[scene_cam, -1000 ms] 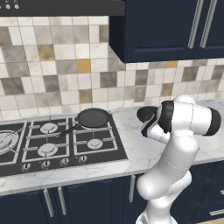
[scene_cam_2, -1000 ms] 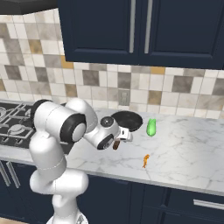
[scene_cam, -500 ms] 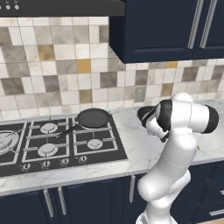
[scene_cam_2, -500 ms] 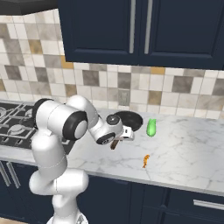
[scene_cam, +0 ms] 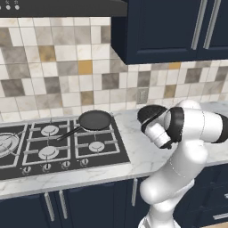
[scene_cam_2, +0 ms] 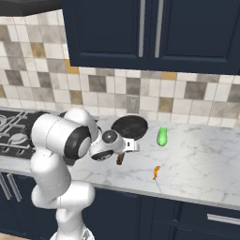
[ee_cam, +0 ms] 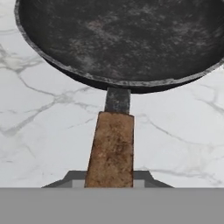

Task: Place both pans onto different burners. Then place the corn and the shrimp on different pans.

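Corn, a small bright green piece [scene_cam_2: 161, 136], lies at three o'clock of my wooden-handled black pan [scene_cam_2: 129, 126]; both pans hold nothing. The jaws are closed on the wooden handle.

There are no words, numbers, labels or signs to read in any of these pictures.
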Controlling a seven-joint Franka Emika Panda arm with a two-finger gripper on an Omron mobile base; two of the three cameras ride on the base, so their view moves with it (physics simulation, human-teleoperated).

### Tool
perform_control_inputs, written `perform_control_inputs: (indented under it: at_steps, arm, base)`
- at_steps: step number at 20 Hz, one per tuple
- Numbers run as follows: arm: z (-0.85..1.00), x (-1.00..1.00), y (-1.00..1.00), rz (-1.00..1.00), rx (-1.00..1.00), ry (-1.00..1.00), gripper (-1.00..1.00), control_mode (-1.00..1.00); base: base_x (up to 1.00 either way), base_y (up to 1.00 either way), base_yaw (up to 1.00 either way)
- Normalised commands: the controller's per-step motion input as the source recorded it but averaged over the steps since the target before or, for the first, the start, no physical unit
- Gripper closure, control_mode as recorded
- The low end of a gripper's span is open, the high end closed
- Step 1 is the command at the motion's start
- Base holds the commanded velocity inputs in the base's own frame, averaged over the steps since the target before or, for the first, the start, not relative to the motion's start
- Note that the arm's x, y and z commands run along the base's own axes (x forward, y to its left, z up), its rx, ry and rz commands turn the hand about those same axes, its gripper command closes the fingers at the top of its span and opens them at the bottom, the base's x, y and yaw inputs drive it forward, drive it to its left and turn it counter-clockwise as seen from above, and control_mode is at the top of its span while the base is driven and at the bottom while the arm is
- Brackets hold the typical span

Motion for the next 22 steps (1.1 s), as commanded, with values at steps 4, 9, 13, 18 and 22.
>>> perform_control_inputs:
  at_steps: [4, 9, 13, 18, 22]
  arm:
    - [0.60, -0.37, 0.11, 0.12, -0.18, -0.13, 1.00, -1.00]
    - [0.62, -0.09, 0.05, 0.18, -0.04, -0.03, 1.00, -1.00]
    - [0.85, 0.00, 0.00, 0.15, 0.00, 0.00, 1.00, -1.00]
    - [0.43, 0.00, 0.10, 0.12, 0.04, 0.04, 1.00, -1.00]
    - [0.00, 0.00, 0.25, 0.09, 0.00, 0.16, 1.00, -1.00]
  base:
    - [0.00, 0.00, 0.00]
    - [0.00, 0.00, 0.00]
    - [0.00, 0.00, 0.00]
    - [0.00, 0.00, 0.00]
    - [0.00, 0.00, 0.00]
